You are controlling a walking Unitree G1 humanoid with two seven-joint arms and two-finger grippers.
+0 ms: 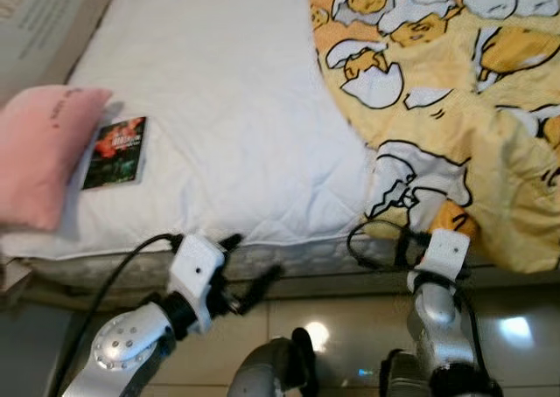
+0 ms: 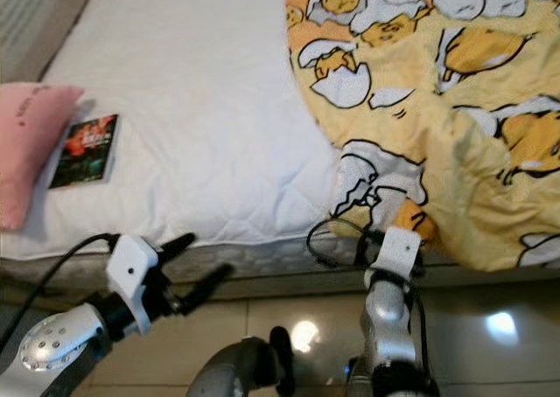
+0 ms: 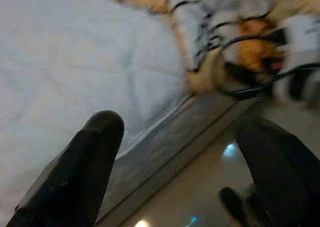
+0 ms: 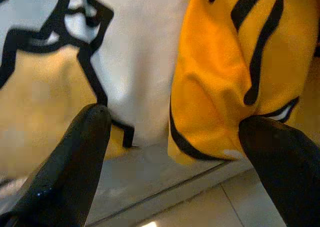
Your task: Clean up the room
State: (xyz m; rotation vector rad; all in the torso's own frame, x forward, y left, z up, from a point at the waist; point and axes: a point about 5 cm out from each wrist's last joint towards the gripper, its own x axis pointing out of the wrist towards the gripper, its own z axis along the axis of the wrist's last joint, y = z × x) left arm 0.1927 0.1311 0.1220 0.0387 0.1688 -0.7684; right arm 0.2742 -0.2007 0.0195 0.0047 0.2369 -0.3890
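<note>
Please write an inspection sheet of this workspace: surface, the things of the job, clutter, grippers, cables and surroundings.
Surface: white quilted mattress, bare on the robot's left part.
Job's things: yellow cartoon-print blanket, rumpled over the right part, its corner hanging over the near edge.
Clutter: dark-covered book flat near the left edge; pink pillow beside it.
Grippers: left gripper open, over the floor at the mattress's near edge, holding nothing; right gripper open, at the hanging blanket corner, not closed on it.
Cables: black cable along the left arm; a looped one by the right wrist.
Surroundings: glossy tiled floor; cardboard box at far left.
</note>
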